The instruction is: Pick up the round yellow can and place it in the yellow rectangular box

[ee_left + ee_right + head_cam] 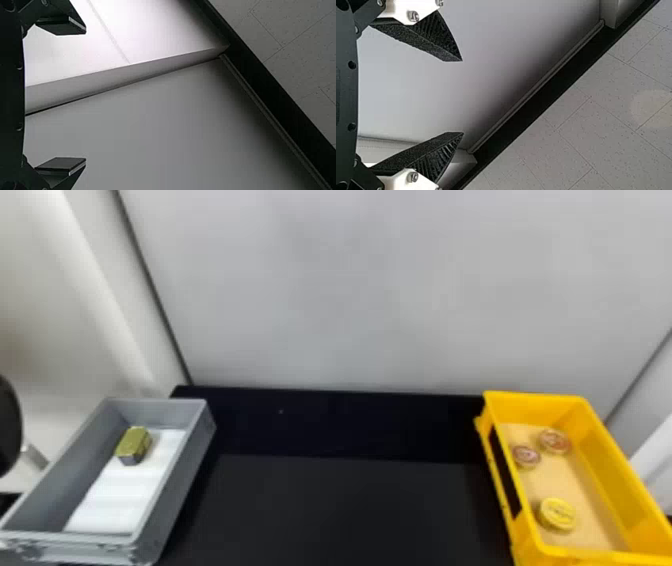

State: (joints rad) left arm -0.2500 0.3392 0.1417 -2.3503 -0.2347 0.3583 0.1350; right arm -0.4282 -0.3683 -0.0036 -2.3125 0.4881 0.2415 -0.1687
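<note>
In the head view, the round yellow can (557, 514) lies inside the yellow rectangular box (620, 470) at the right, near the box's front end. Facing a pale wall, my left gripper (86, 96) stands open in the left wrist view, its fingers far apart with nothing between them. The right wrist view has my right gripper (462, 97) open too, its two black ribbed fingers spread and holding nothing, with wall and ceiling beyond.
Two round reddish tins (554, 441) sit toward the far end of the yellow box. A grey box (175, 485) stands at the left, holding a gold-green block (133, 445) and a white sheet (117, 502). A black table (340, 510) lies between the boxes.
</note>
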